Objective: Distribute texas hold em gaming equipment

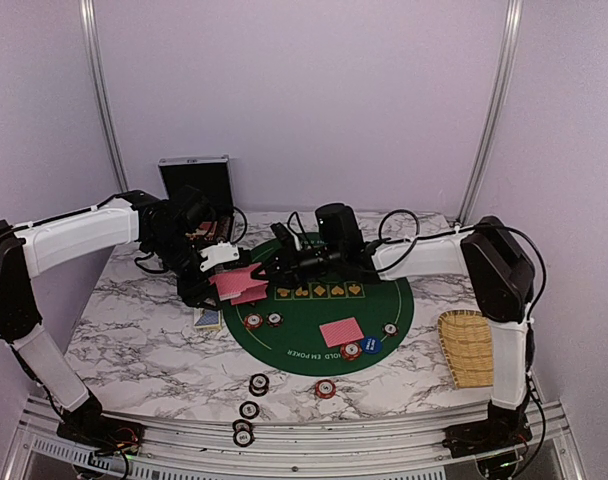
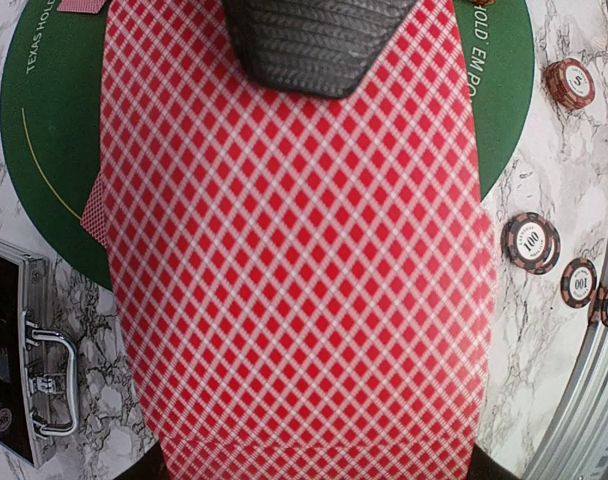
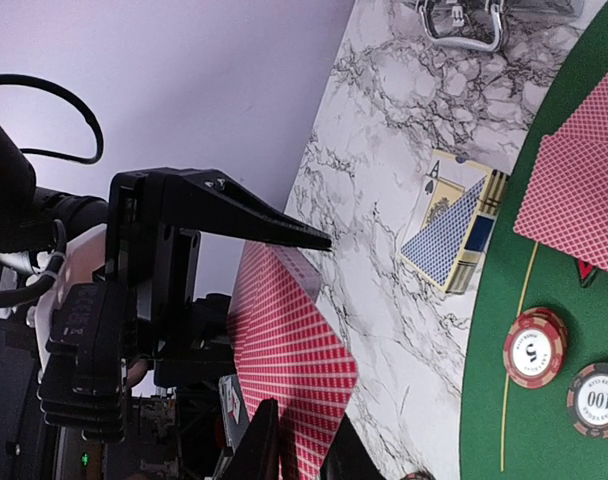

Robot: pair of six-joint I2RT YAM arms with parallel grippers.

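The right claw (image 3: 304, 445) is narrowed around the near edge of the pink-red diamond-backed card deck (image 2: 294, 280); whether a card is pinched yet cannot be told. The deck is clamped by the left claw (image 1: 222, 268) and held above the left edge of the round green felt mat (image 1: 374, 300), clear of the marbled worktop (image 1: 134, 340). A single card should be caught and slid off flat along the deck, so that none beneath is dragged along. A firm left grip is advised.
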